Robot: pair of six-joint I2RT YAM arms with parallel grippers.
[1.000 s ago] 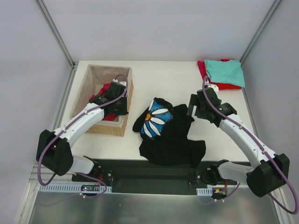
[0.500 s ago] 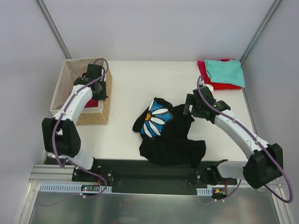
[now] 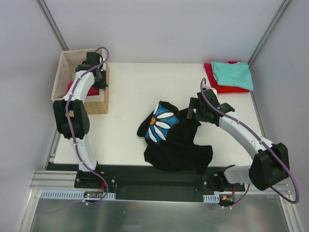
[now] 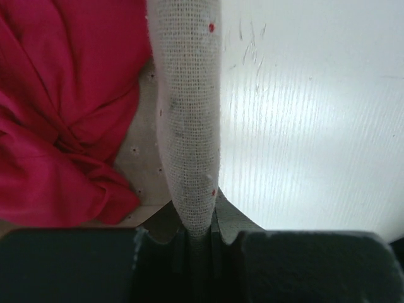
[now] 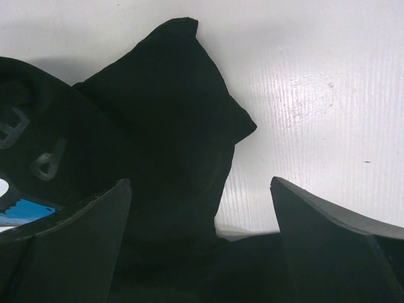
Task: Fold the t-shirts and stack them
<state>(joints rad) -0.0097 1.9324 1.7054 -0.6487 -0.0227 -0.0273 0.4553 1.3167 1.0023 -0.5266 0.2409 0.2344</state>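
Left gripper grips the basket rim. From above we see it has dragged the basket to the table's far-left corner, freeing folding room around the crumpled black t-shirt. Left wrist: the jaws pinch that rim beside a crimson t-shirt. Right wrist: the right gripper gapes wide over the black t-shirt's sleeve.
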